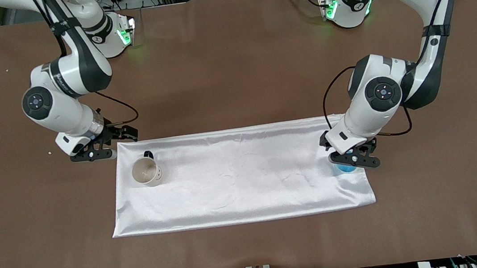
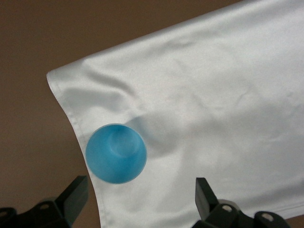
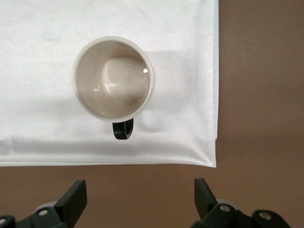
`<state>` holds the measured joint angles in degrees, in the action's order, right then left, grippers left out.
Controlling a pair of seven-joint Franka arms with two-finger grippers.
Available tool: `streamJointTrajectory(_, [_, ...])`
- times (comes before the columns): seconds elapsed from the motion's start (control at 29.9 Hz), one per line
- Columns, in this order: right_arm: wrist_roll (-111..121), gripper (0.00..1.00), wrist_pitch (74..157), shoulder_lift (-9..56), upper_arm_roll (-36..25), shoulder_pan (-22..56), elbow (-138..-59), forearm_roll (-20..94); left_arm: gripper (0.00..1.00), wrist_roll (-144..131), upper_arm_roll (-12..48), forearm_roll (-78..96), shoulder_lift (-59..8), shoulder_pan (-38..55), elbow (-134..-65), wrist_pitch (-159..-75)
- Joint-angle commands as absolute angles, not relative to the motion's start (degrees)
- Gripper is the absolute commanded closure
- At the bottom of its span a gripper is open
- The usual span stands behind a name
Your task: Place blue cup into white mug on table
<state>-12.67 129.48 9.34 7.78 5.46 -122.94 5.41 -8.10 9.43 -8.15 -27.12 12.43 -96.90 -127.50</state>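
The left end effector (image 1: 355,160) hangs wide open and empty right over the blue cup (image 1: 344,168), which sits upright on the white cloth (image 1: 243,174) at the left arm's end of the table (image 1: 230,63). In the left wrist view the cup (image 2: 116,153) shows up between the two fingers (image 2: 73,197) but off-centre, much closer to one than the other — and nothing's touching it.

So the step in hand looks like the pickup, and doing it well probably means sliding sideways until the cup sits dead centre between the fingers, then dropping straight down. It's light tapered plastic near the cloth's edge, so a lopsided squeeze could tip it or skate it across the satin.

The right end effector (image 1: 103,145) is also wide open with nothing in it, moving over bare table just off the cloth's corner at the right arm's end. The white mug (image 1: 146,172) stands upright on the cloth close by — well apart from the cup, so there's a long carry ahead.
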Motion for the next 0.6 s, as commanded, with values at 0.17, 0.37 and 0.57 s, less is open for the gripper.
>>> streamJointTrajectory(0.17, [-17.5, 0.0, 138.2, 16.7, 7.6, 8.7, -122.4, 5.9, 0.0, -7.7, 9.8, -9.8, -30.4, 12.7, -97.0, -133.1])
streamJointTrajectory(0.37, [-17.5, 0.0, 142.0, 19.5, 7.6, 9.0, -122.0, 5.9, 0.0, -7.7, 9.8, -12.7, -32.2, 12.6, -97.0, -135.9])
streamJointTrajectory(0.57, [-17.2, 0.0, 142.8, 21.2, 7.6, 9.0, -120.7, 5.4, 0.0, -7.7, 9.8, -14.0, -33.7, 12.2, -97.1, -137.5])
